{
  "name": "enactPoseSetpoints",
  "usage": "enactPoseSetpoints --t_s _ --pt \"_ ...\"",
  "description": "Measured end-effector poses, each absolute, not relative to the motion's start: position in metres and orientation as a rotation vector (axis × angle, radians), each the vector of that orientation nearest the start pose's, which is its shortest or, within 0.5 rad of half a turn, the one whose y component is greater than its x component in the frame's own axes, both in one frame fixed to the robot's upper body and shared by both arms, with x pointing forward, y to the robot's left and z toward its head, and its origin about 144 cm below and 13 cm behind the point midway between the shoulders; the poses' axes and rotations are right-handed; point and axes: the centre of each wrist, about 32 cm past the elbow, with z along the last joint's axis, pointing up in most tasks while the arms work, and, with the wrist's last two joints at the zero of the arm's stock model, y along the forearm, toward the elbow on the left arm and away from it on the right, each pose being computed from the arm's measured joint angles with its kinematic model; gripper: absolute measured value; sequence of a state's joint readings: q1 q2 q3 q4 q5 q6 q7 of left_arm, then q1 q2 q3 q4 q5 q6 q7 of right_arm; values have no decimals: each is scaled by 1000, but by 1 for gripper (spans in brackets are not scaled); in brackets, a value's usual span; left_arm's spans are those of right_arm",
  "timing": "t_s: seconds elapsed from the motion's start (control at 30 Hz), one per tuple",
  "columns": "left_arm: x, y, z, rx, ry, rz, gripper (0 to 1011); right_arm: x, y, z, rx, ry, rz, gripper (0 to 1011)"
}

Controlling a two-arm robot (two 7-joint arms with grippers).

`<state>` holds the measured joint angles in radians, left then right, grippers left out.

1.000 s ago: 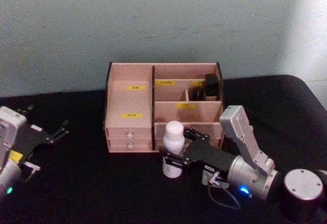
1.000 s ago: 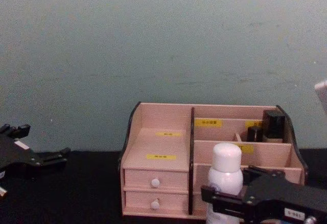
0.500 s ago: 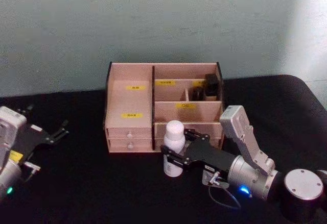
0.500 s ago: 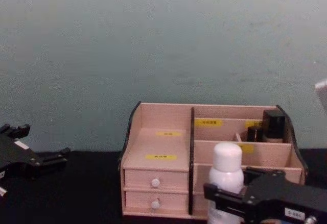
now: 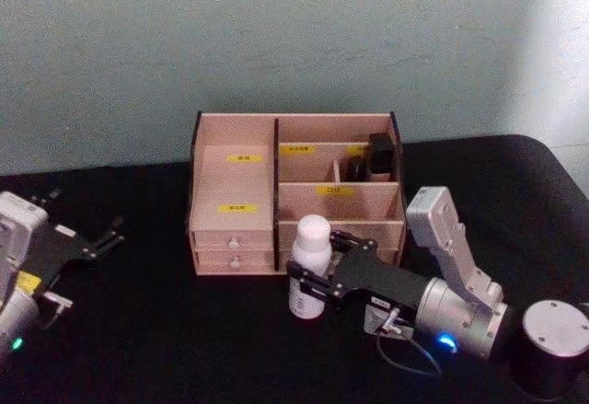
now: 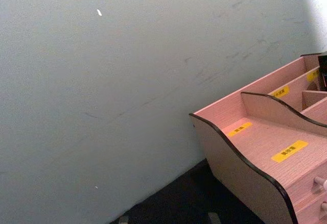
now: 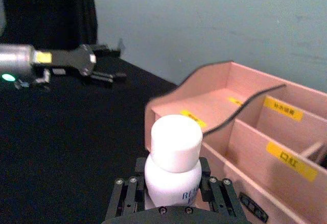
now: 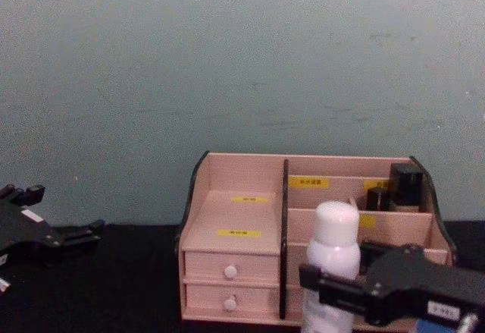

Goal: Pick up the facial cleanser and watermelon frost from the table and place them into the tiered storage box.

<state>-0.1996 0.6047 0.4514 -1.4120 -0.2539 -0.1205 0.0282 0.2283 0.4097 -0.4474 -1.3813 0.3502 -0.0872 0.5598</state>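
Note:
The facial cleanser point(image 5: 309, 259) is a white bottle with a white cap, upright just in front of the tiered storage box point(image 5: 237, 181). My right gripper point(image 5: 308, 286) is shut on the bottle's body from the right side. In the right wrist view the facial cleanser point(image 7: 171, 165) sits between the black fingers point(image 7: 125, 196). The chest view has the facial cleanser point(image 8: 331, 261) before the tiered storage box point(image 8: 235, 213). My left gripper point(image 5: 106, 236) rests open at the table's far left. The watermelon frost is mostly hidden beneath my right gripper.
Two dark small containers point(image 5: 368, 158) stand in the box's back right compartment. Two drawers with white knobs point(image 5: 233, 248) face front on its left side. A grey-green wall point(image 5: 294, 36) rises behind the black table point(image 5: 166, 330).
The bottle, held in my right gripper, has risen slightly and shifted a little to the left. The left arm has stayed put.

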Motion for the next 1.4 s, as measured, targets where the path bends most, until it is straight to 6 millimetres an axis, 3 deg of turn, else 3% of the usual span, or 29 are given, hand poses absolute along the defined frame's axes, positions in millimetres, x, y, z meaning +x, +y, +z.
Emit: enactPoseSetpoints --t_s 0.37,0.7,0.97,1.4 --pt "489 310 1140 304 -285 1248 1001 503 -250 1170 -28 -49 -669 590" --pt "489 310 1140 304 -285 1248 1001 529 -244 1197 40 -135 -751 590" --pt "489 310 1140 304 -285 1248 1001 550 -236 1203 31 -173 -804 590" --pt "489 310 1140 305 -285 1248 1001 580 -229 1196 2 -198 -866 591"
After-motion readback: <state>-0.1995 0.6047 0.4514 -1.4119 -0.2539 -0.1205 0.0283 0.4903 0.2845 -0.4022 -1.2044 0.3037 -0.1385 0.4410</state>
